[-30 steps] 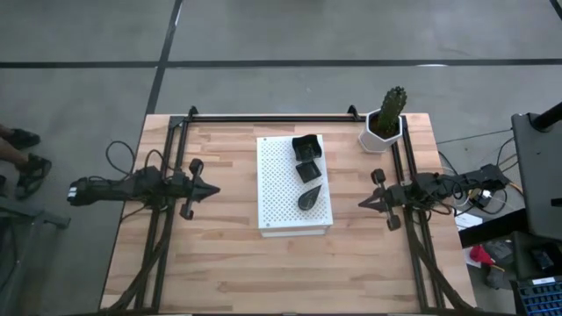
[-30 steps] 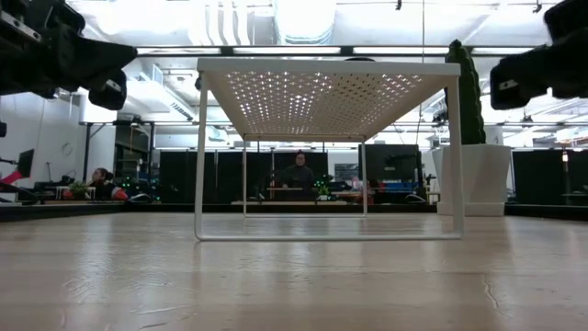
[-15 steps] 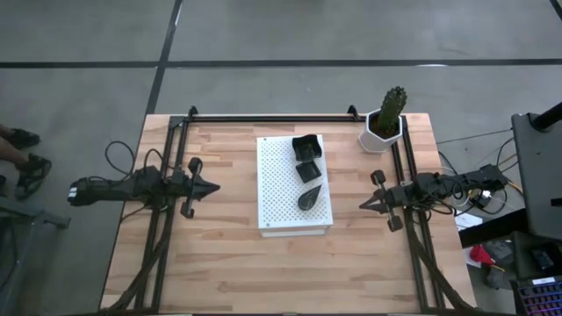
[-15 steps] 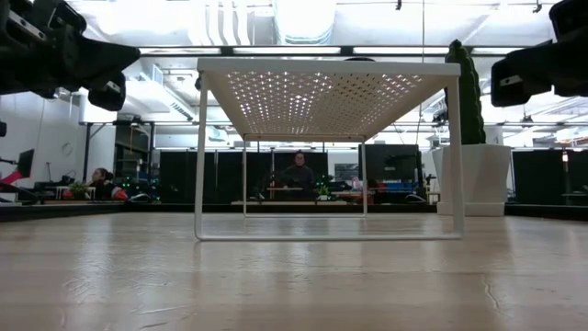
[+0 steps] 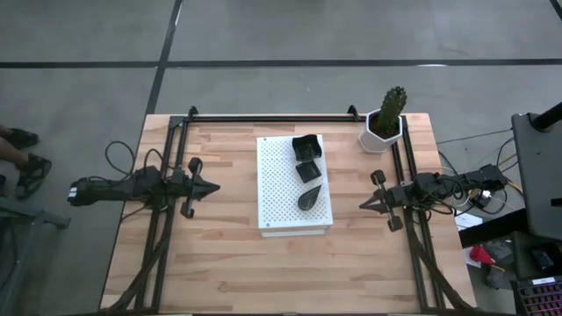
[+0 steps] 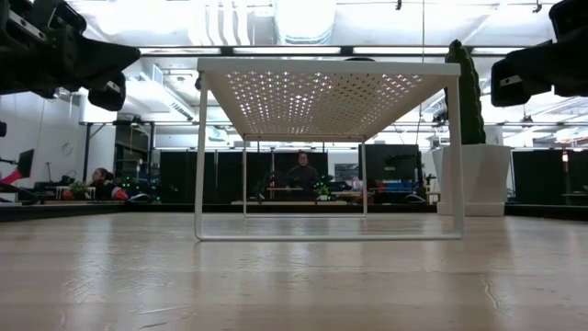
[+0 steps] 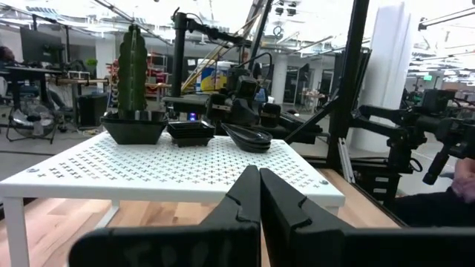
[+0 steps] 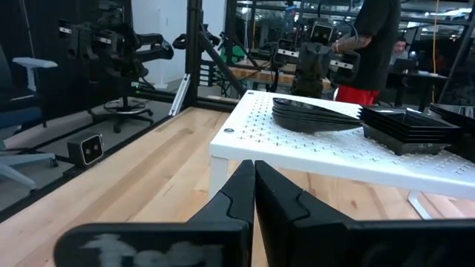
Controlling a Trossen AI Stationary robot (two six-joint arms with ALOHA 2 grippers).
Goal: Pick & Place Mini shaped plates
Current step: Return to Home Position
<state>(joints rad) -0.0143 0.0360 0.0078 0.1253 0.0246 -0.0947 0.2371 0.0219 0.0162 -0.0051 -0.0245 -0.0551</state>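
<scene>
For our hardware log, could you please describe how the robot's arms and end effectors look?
The left arm and right arm are slim and matte black. The left end effector and right end effector each taper to a wedge of two angular black fingers. Thin dark cables loop beside the arms. Some white lettering is visible.

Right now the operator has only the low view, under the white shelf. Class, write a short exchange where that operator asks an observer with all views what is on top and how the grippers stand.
Operator: Is anything on top of the shelf?
Observer: Yes. The white shelf carries three dark groups along its side nearer the right arm: a larger square plate, small square plates and stacked drop-shaped plates.
Operator: Are the grippers holding anything?
Observer: No. The wrist views show the left gripper and the right gripper both shut and empty.
</scene>
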